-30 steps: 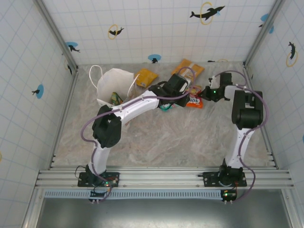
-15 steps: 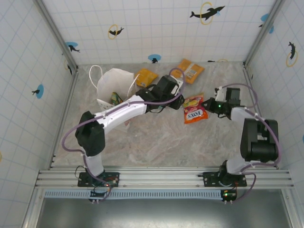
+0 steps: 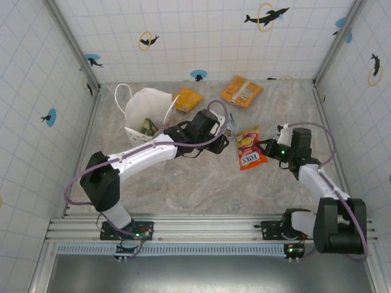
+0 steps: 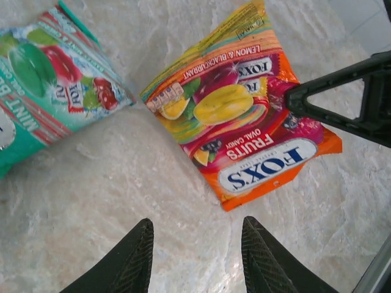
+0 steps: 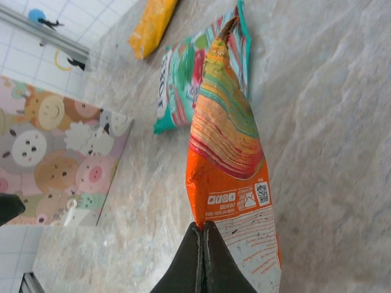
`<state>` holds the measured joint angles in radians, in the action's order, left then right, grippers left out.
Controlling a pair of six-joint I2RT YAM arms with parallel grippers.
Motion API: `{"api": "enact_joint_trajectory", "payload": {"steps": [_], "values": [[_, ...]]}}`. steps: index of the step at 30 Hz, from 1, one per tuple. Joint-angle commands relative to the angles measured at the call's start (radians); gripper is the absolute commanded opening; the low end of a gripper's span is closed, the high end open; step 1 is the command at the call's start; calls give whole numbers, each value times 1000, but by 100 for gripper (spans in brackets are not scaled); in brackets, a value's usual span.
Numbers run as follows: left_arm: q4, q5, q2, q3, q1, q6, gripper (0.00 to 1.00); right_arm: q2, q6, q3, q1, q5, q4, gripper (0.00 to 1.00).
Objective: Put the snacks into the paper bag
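pinching one edge of the foxs packet (image 5: 227, 152), the right end effector (image 5: 201, 227) is clamped fully together on the foil, and the packet looks tipped up on that side rather than flat on the tabletop (image 4: 91, 201). to do this well, i judge, it should lift slowly, since so thin a grip can slip on a glossy, limp orange-red pouch printed with fruit. just beyond, the left end effector (image 4: 195, 223) hovers partly spread and empty, near a teal mint packet (image 4: 43, 79) lying flat. farther back the white paper bag (image 3: 142, 104) gapes open, a green packet (image 3: 148, 126) in its mouth; an orange-yellow packet (image 3: 188, 99) lies just beside it, a second orange-yellow packet (image 3: 242, 90) farther right.
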<state>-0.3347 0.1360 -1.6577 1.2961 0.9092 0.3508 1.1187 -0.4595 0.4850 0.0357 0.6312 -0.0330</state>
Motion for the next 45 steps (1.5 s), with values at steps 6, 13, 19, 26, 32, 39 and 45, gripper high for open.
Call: {"api": "enact_joint_trajectory", "payload": {"steps": [6, 13, 19, 26, 32, 39, 45], "values": [[41, 38, 59, -101, 29, 61, 41, -113, 9, -53, 106, -180, 298, 2], [76, 72, 32, -142, 55, 106, 40, -86, 64, -9, 105, -292, 453, 42], [93, 94, 9, -151, 76, 119, 39, 56, 127, 44, 55, -207, 481, 48], [98, 93, 6, -155, 79, 112, 38, 128, 128, 18, 18, -55, 381, 49], [90, 97, -4, -148, 78, 103, 39, 195, 147, 19, -3, -12, 343, 47], [96, 99, -10, -149, 78, 106, 36, 286, 159, 15, 5, -21, 295, 37], [104, 93, -9, -150, 79, 106, 36, 213, 156, -11, 16, -47, 243, 11]]}}
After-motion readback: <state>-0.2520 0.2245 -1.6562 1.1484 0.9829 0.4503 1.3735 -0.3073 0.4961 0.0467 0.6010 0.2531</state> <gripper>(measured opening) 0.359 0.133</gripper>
